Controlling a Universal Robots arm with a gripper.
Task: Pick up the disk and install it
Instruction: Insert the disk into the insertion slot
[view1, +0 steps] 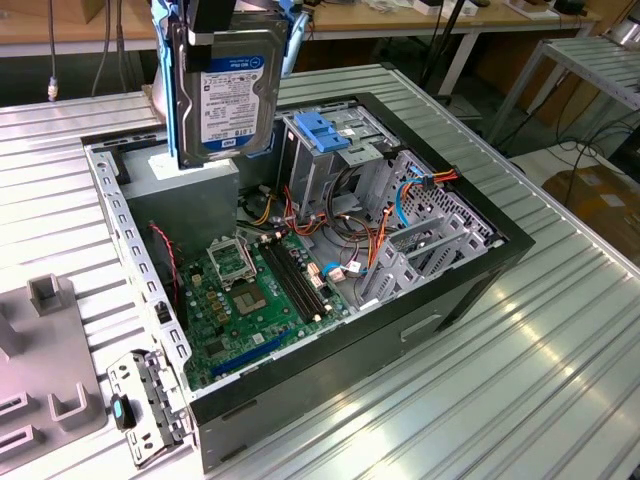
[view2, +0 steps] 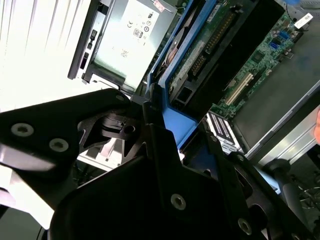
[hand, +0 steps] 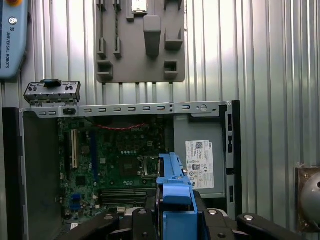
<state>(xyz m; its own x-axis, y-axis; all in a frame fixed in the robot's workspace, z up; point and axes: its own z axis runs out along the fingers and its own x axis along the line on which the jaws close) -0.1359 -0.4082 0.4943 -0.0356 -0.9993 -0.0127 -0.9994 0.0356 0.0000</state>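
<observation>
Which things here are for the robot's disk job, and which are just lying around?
For the job: the disk, held up by the gripper; the open computer case; its drive cage.
Just lying about: the grey holder plate; the loose metal bracket; the control pendant.

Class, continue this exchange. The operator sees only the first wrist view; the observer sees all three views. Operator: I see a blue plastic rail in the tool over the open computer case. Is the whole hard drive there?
Observer: Yes. The tool in your first wrist view is shut on it. In the exterior view, the flat silver-grey metal disk with a white and dark-blue label hangs on edge, label towards that camera.
Operator: Is it in its cage?
Observer: No. The metal drive cage with the light-blue plastic top stands in the case at the exterior view's right of the disk, which is outside it.
</observation>
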